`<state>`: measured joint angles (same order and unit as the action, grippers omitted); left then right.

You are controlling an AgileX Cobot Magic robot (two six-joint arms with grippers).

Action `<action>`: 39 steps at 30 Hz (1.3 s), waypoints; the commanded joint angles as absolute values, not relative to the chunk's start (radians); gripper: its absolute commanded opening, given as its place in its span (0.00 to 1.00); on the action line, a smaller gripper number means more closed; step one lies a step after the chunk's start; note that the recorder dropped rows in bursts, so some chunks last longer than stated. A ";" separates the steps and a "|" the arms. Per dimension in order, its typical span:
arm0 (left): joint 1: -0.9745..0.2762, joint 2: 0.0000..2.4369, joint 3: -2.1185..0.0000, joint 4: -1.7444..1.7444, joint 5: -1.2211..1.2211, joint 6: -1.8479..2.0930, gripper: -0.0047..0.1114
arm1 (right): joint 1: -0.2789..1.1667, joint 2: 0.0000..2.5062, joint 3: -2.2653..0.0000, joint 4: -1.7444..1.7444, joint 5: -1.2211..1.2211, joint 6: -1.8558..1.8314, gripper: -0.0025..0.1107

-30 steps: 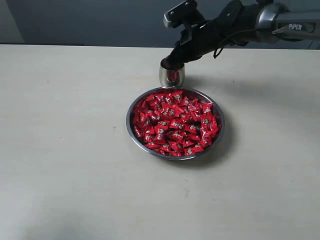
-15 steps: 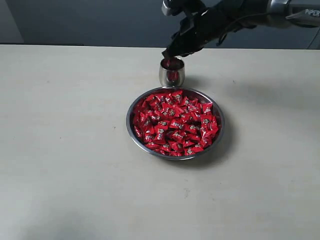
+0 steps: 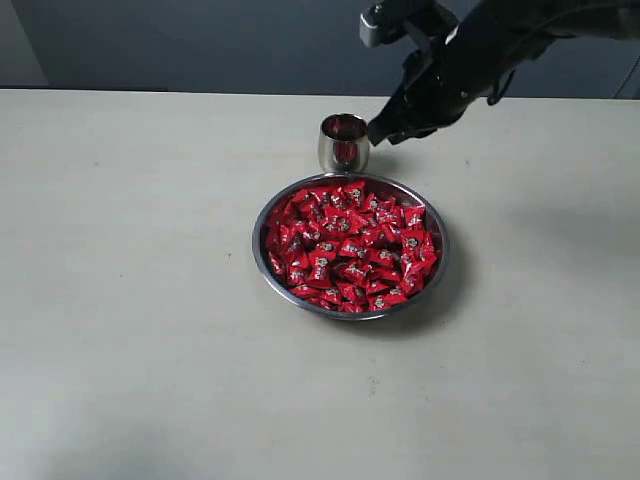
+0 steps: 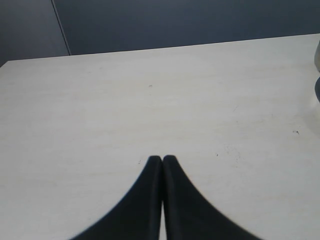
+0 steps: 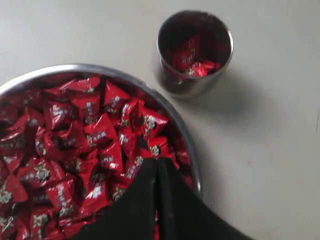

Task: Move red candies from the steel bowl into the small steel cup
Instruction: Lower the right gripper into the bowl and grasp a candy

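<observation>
Since a second ago the right jaws have drawn back from the mouth of the small steel cup and now hang in the air just beside it, on the black right arm that reaches in from the far side of the desk. These right jaws are pressed tightly together and carry nothing. Just past their tips the cup stands upright, with a few red candies lying inside it. Right below the tips, in the wrist view, lies the edge of the steel bowl, heaped nearly to its rim with more of the shiny red sweets; bowl and cup stand right against each other. The left jaws are likewise closed tip to tip and empty, hanging over bare pale desk.
</observation>
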<state>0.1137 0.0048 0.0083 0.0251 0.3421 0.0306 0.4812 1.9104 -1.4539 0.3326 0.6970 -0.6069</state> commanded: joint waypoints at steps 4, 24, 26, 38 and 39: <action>0.108 0.000 0.000 0.027 0.337 0.029 0.04 | 0.478 1.762 -1.202 0.352 0.545 -0.594 0.02; 0.108 0.000 0.000 0.027 0.337 0.029 0.04 | 0.478 1.734 -0.922 0.432 0.307 -0.654 0.02; 0.108 0.000 0.000 0.027 0.337 0.029 0.04 | 0.478 1.751 -0.934 0.436 0.314 -0.676 0.02; 0.108 0.000 0.000 0.027 0.337 0.029 0.04 | 0.480 1.838 -1.088 0.730 0.541 -1.026 0.02; 0.108 0.000 0.000 0.027 0.337 0.029 0.04 | 0.480 1.845 -1.095 0.774 0.565 -1.069 0.02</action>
<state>0.1137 0.0048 0.0083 0.0251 0.3421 0.0306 0.4812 1.8277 -1.0733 0.6748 0.5033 -0.9459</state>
